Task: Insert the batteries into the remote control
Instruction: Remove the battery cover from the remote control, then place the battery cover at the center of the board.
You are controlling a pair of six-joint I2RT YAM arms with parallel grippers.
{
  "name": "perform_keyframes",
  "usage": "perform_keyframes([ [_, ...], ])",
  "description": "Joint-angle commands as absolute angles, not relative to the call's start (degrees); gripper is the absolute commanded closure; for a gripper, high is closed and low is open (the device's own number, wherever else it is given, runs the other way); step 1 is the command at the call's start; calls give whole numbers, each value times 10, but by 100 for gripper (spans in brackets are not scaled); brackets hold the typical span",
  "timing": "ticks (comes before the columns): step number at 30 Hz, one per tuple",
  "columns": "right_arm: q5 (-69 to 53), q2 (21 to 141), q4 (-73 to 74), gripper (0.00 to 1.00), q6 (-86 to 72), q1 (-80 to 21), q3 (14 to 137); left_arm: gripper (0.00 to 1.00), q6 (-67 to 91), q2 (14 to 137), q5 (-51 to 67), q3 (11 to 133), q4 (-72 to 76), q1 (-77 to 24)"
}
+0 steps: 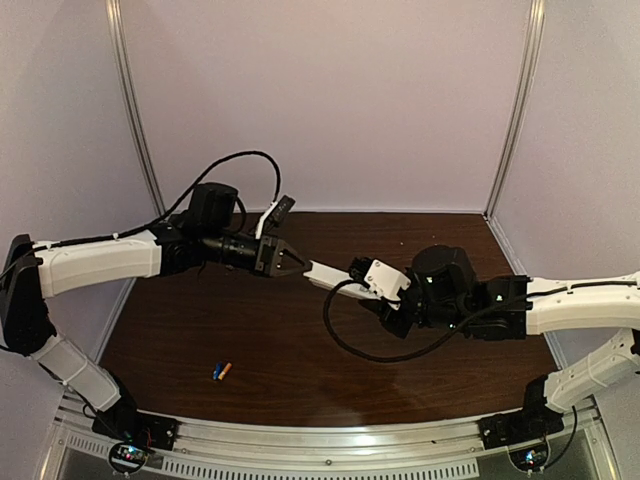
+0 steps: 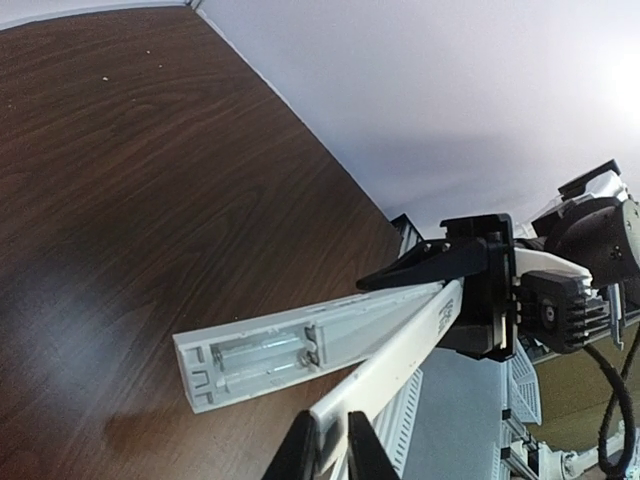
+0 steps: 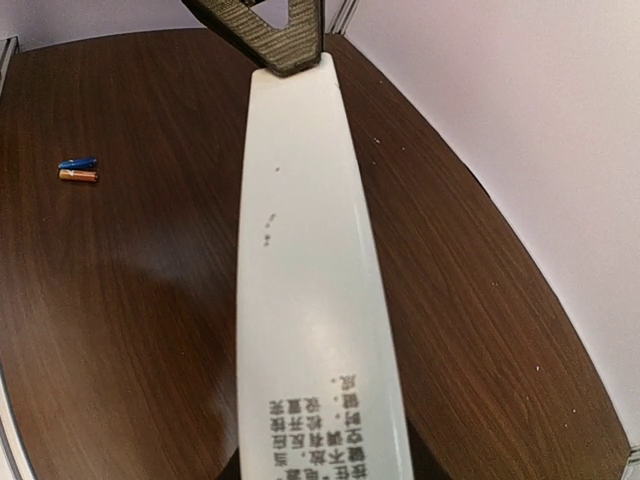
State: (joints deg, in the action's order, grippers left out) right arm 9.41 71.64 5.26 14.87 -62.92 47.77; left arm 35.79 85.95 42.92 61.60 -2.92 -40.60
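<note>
The white remote control [image 2: 270, 355] is held in the air, its open battery bay facing the left wrist camera and empty. My right gripper [image 2: 470, 290] is shut on its far end. My left gripper [image 2: 335, 435] is shut on the free end of the thin white cover strip [image 2: 400, 365], which angles away from the remote. In the right wrist view the cover [image 3: 305, 250] with printed text hides the remote, and the left gripper [image 3: 275, 40] pinches its far tip. The blue battery [image 1: 216, 371] and orange battery [image 1: 225, 369] lie together on the table, near left.
The dark wooden table [image 1: 300, 340] has white walls behind and at both sides. A black cable [image 1: 345, 345] loops under the right arm. A metal rail [image 1: 320, 440] runs along the near edge. In the right wrist view the batteries [image 3: 77, 169] lie at the far left.
</note>
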Motion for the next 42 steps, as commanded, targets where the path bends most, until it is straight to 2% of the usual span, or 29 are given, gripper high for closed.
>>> perform_keyframes([
  [1,86,698,32,100,153,-628,482,98,384,866,479,603,41,-401],
  [9,88,663,11,100,153,-629,449,100,486,854,548,537,194,-359],
  [19,106,609,-6,100,77,-629,379,100,558,804,551,458,278,-228],
  [25,102,585,-5,100,71,-629,360,100,570,824,531,408,315,-187],
  [32,28,576,6,100,87,-629,369,100,522,881,463,391,232,-176],
  [42,-29,601,40,100,107,-630,406,100,512,982,477,377,242,-176],
])
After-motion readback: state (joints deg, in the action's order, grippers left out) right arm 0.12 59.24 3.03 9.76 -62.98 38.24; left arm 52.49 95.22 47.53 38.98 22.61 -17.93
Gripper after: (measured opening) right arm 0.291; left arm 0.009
